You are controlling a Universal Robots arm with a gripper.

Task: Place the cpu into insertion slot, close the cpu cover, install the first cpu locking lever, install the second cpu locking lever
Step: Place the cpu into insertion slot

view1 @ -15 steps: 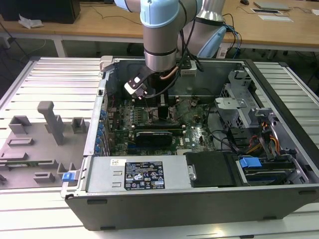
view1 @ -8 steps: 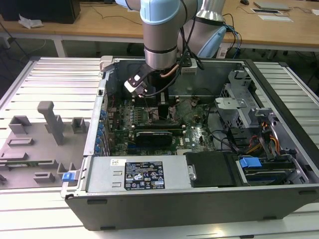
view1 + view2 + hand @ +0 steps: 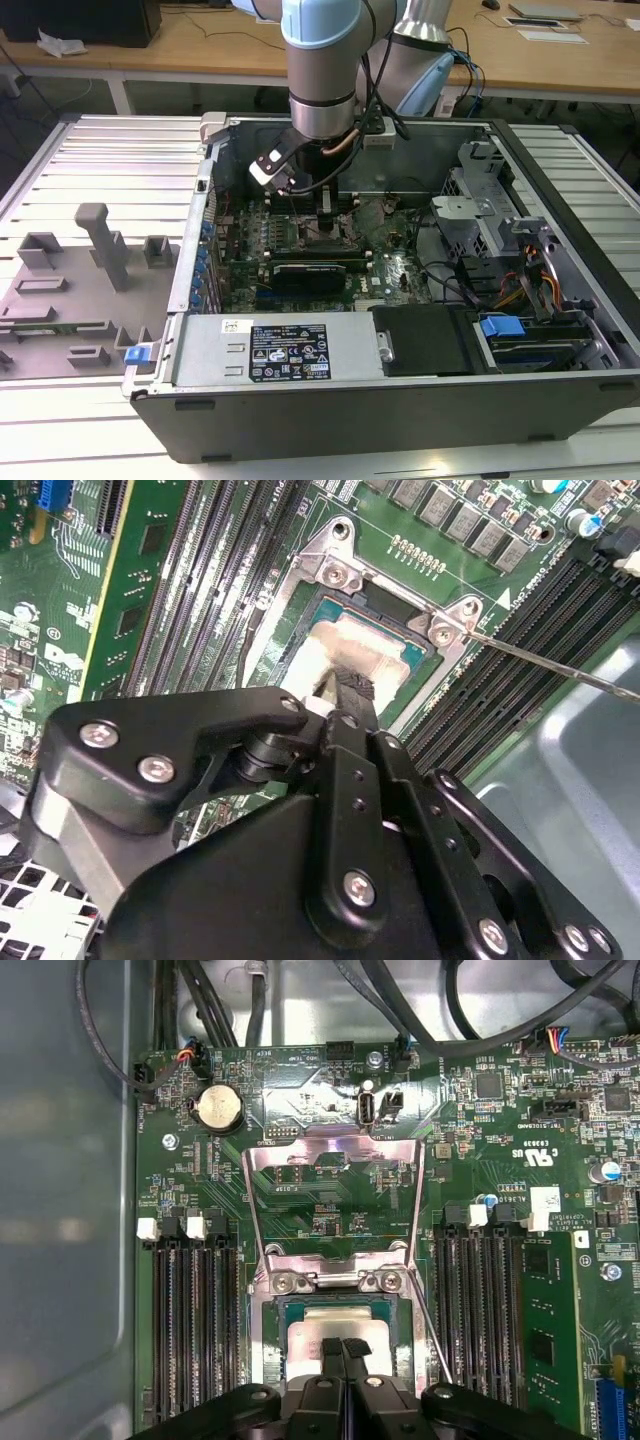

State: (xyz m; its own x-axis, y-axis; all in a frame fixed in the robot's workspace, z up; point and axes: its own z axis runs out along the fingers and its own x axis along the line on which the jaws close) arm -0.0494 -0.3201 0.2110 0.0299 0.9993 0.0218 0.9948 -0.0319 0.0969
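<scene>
End effector (image 3: 343, 1344) closed, tips directly over cpu (image 3: 308, 1326)

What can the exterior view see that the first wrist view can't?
Exterior view's extras: the whole open grey metal computer case, the grey plastic tray of moulded pockets on the exterior view's left, and the pale blue and silver robot arm reaching in.
First wrist view's extras: a round silver coin battery, the thin silvery metal cover frame standing open, and the pale silvery square chip lying in its socket.
Shared: the green circuit board and the shut black claw hanging over it.
</scene>
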